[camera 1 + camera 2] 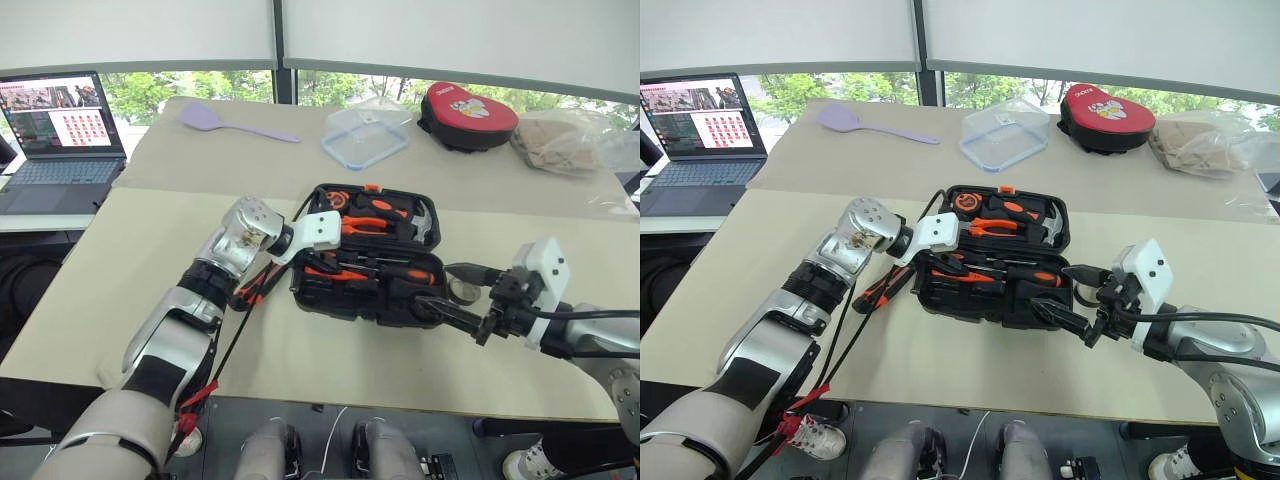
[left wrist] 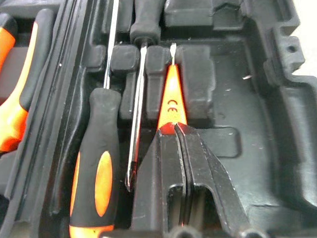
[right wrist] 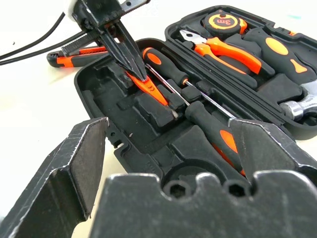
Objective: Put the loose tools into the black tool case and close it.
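Gripping a slim orange screwdriver (image 2: 171, 96): left gripper (image 3: 141, 74) pinched on its handle.
Screwdriver lies in open case (image 1: 330, 300), frame centre; right gripper (image 1: 455, 295) spread wide, lower right beside case.

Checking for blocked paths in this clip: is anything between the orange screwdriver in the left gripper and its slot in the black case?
Nothing visible. The left gripper, shut on the slim orange screwdriver, holds it already down in a moulded recess of the open black tool case, beside two black-and-orange screwdrivers already seated. The right gripper hangs open, apart, near the case's corner.
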Controlling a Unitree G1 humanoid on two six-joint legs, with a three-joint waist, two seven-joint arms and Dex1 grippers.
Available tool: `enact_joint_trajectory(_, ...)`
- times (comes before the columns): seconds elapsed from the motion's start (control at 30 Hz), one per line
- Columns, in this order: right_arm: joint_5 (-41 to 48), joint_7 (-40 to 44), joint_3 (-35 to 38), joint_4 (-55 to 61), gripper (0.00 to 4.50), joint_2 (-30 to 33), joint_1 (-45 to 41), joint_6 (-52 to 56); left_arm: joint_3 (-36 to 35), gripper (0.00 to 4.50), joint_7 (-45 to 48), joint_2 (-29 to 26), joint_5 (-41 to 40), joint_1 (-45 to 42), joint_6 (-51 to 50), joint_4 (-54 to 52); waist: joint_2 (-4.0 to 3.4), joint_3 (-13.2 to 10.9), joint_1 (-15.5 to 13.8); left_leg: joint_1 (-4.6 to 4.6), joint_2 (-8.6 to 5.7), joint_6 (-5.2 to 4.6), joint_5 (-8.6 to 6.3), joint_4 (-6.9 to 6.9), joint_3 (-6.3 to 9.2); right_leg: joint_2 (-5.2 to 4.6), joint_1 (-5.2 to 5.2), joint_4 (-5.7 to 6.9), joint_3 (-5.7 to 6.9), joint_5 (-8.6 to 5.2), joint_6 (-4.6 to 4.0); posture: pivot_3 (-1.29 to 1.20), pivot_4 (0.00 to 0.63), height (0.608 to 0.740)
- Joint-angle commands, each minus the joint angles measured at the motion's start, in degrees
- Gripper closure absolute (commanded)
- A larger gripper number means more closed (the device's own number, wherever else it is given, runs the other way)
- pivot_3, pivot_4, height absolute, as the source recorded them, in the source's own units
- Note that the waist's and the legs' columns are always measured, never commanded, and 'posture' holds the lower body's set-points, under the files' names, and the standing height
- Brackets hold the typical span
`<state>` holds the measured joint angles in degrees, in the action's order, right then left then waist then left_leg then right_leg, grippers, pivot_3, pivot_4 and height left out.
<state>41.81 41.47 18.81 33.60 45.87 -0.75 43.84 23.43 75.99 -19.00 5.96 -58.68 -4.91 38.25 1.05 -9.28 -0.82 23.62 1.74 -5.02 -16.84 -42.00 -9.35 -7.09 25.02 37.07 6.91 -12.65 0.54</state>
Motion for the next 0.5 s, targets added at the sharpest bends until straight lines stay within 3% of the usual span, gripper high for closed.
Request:
enact_joint_trajectory(0.03,0.56,0.20,1.31,1.75,0.00,0.34,0.03,-1.38,1.66,4.43,-1.04,0.48,2.34,0.73,0.66,2.24,0.00,0.00,0.01,0.00,0.00,0.00,0.00,0.00,0.00,0.00,0.00,0.00,0.00,0.00,0.00,0.00,0.150,0.731)
enact_joint_trajectory(0.23,0.47,0.39,1.33,1.55,0.00,0.65,-0.22,-1.33,0.05,4.43,-0.72,-0.76,1.24,1.11,0.16,1.00,0.01,0.01,0.10,-0.17,0.02,-0.01,-0.01,0.01,0.00,0.00,-0.11,0.00,-0.04,0.01,-0.02,0.00,0.150,0.731)
enact_joint_trajectory(0.37,0.13,0.83,1.79,0.90,0.00,1.22,-0.92,-1.78,-7.64,4.43,2.65,-6.73,-6.47,2.43,-10.17,-10.28,0.00,0.01,0.42,-0.14,0.05,-0.01,-0.01,0.02,0.00,0.00,-0.05,0.02,-0.06,0.02,-0.04,0.00,0.150,0.731)
enact_joint_trajectory(0.4,0.15,1.16,1.95,0.52,0.00,1.49,-1.17,-1.86,-10.06,3.94,3.71,-9.31,-9.10,3.97,-14.57,-15.33,0.00,0.00,0.82,-0.10,0.08,-0.01,-0.01,0.03,-0.03,0.02,0.03,0.03,-0.09,0.03,-0.05,0.00,0.150,0.731)
enact_joint_trajectory(0.47,0.22,2.34,2.01,-0.22,0.00,2.17,-1.69,-2.09,-13.70,3.46,4.26,-14.20,-12.71,7.96,-21.97,-24.54,0.00,0.00,1.33,-0.05,0.14,0.05,0.03,0.10,-0.03,0.06,0.15,0.05,-0.14,0.03,-0.07,0.00,0.150,0.731)
enact_joint_trajectory(0.5,0.26,3.02,2.01,-0.55,0.00,2.53,-1.87,-2.26,-14.95,3.02,3.95,-16.22,-13.86,9.91,-24.78,-28.28,-0.01,0.00,1.46,-0.05,0.15,0.07,0.04,0.12,-0.01,0.08,0.14,0.05,-0.11,0.03,-0.07,0.00,0.150,0.731)
